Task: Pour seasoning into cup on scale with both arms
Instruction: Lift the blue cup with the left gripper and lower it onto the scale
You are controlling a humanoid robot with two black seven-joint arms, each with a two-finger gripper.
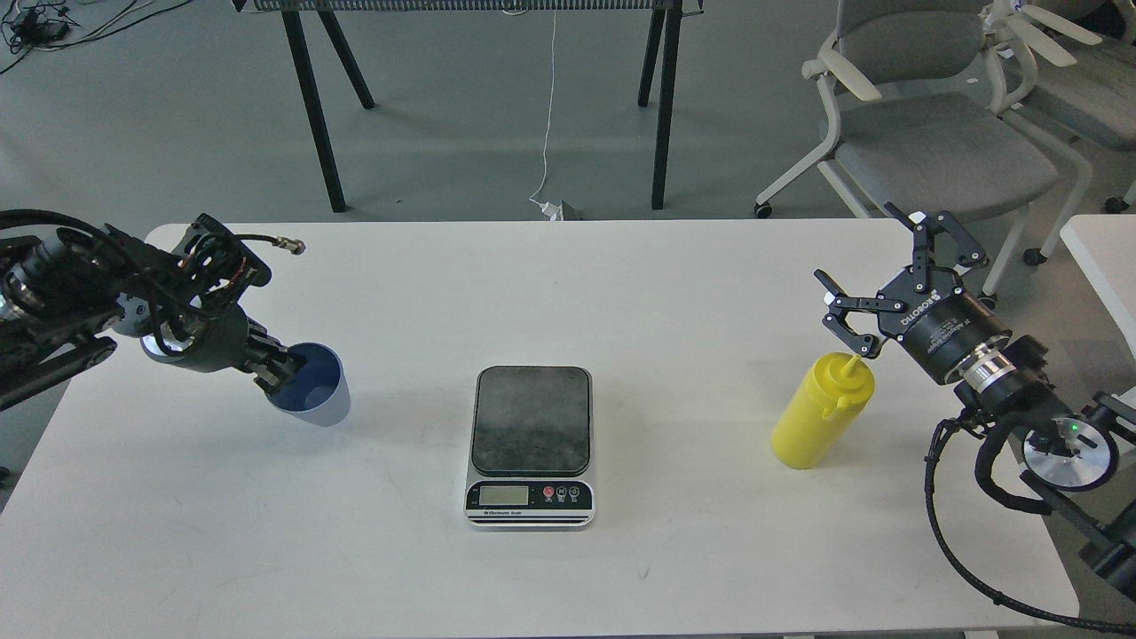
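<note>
The light-blue cup (318, 385) is held above the white table (568, 284) at the left, tilted toward my left gripper (280, 369). That gripper is shut on the cup's near rim, one finger inside. The silver scale (531, 444) with its dark platform lies in the middle of the table, bare. The yellow seasoning bottle (821, 412) stands upright at the right. My right gripper (874, 266) is open, its fingers spread wide just above and behind the bottle's nozzle, holding nothing.
Black trestle legs (311, 106) stand behind the table, and grey office chairs (932, 124) at the back right. A second white table edge (1105, 257) shows at the far right. A white cable (546, 133) hangs to the floor.
</note>
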